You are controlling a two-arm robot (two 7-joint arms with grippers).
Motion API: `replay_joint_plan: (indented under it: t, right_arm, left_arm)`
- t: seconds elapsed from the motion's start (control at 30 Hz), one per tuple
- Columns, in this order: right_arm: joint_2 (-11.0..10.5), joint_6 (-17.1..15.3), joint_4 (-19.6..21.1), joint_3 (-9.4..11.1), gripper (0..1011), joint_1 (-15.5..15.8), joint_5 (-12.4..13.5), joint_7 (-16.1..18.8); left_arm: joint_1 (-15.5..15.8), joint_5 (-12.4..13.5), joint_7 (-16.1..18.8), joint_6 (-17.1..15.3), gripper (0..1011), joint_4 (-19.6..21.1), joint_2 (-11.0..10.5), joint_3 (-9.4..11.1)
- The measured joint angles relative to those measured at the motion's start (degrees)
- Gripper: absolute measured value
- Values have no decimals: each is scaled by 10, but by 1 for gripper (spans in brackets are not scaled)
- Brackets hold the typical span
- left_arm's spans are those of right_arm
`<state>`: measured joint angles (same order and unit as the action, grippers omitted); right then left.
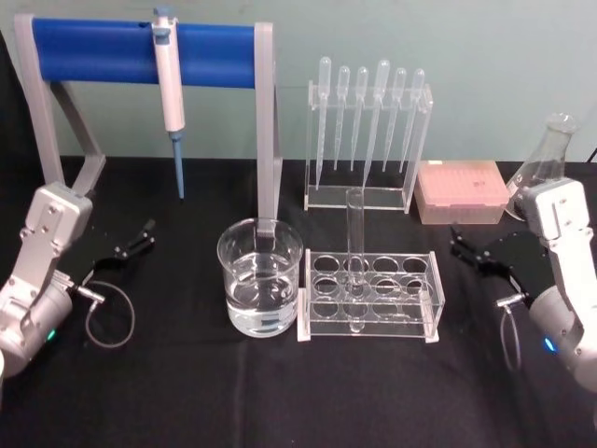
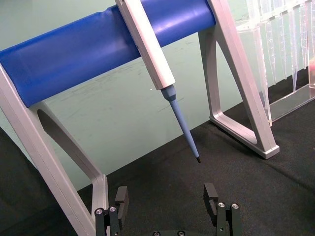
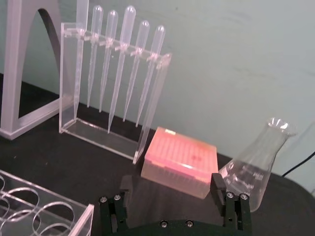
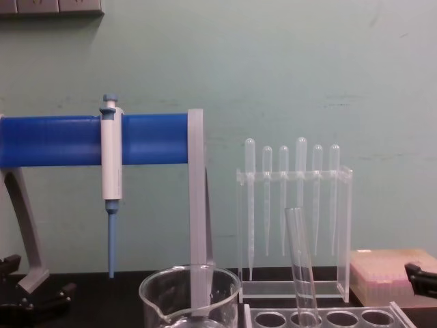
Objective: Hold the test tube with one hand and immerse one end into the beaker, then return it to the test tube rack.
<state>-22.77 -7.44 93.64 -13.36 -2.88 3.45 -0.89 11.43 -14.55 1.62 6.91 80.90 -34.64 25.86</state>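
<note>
Head view shows the test tube leaning in the rack just right of the beaker, within easy reach, while the left gripper and right gripper wait wide open and empty at either side.

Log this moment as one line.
test tube: in rack | beaker: left of rack | left gripper: open, empty | right gripper: open, empty

The right pincer stands open before a pink box and flask.
</note>
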Motion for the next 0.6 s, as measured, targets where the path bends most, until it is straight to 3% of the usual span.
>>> replay_joint_plan:
  t: [0.1, 0.6]
  right_arm:
    - [5, 9, -3, -3, 1003, -4, -14, -2]
    - [3, 8, -4, -2, 1003, -4, -10, -2]
  left_arm:
    - [0, 0, 0, 0, 1000, 0, 0, 0]
    - [0, 0, 0, 0, 1000, 0, 0, 0]
